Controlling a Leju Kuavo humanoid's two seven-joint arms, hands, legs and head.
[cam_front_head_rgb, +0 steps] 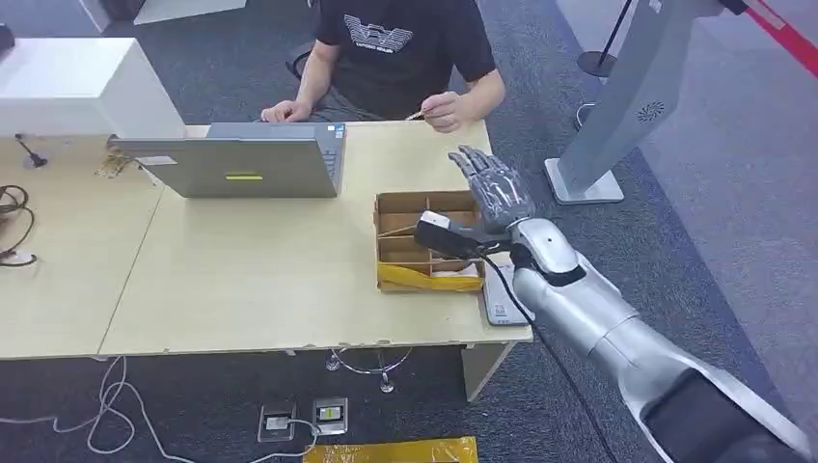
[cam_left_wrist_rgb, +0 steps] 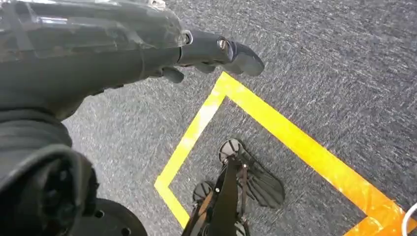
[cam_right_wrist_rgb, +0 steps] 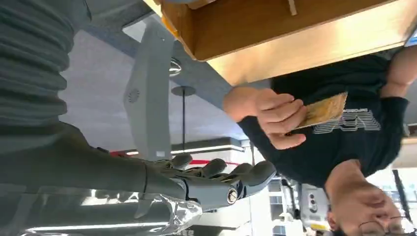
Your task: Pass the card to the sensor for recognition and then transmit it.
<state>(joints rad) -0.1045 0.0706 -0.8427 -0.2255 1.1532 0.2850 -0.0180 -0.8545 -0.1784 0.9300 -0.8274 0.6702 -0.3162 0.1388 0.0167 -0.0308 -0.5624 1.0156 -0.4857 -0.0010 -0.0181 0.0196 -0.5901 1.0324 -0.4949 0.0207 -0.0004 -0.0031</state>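
Right hand (cam_front_head_rgb: 494,188) spread, empty, raised near the box (cam_front_head_rgb: 397,204). The person's hand (cam_right_wrist_rgb: 275,118) pinches the card (cam_right_wrist_rgb: 324,110). Risk: early closure misses the card, dropping it.

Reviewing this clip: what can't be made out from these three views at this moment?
- Contents of the cardboard box: the right hand and its wrist camera hide much of it in the head view.
- Card print: too small and blurred in the right wrist view; the person's hand covers one end.
- Left hand: fingers partly hidden behind its own dark cover in the left wrist view.
- Grey stand: top cut off by the frame edge.
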